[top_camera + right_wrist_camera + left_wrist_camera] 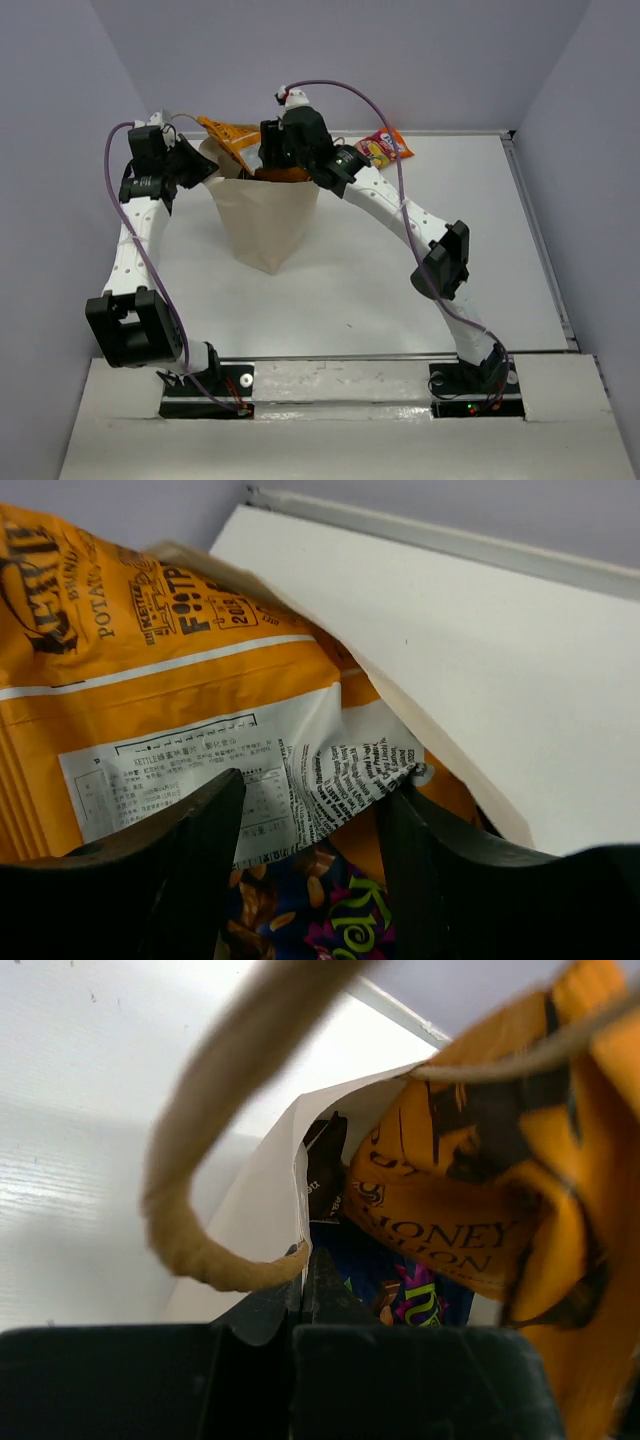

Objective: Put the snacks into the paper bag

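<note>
Step in hand: dropping the orange packet (170, 690) into the paper bag (265, 220), which stands left of centre on the desk (400, 290).

Right gripper (315, 790): over the bag's mouth, jaws apart, packet edge loose between them and gripping nothing.

Left gripper (305, 1280): clamped on the bag's left rim.

Next, probably: lift clear and fetch the red-orange packet (385, 148) at the desk's far edge.

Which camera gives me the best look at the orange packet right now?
Right wrist: the orange packet fills much of the frame, label readable. Left wrist shows it crumpled behind a handle loop; top shows a large part of it poking from the bag.
</note>
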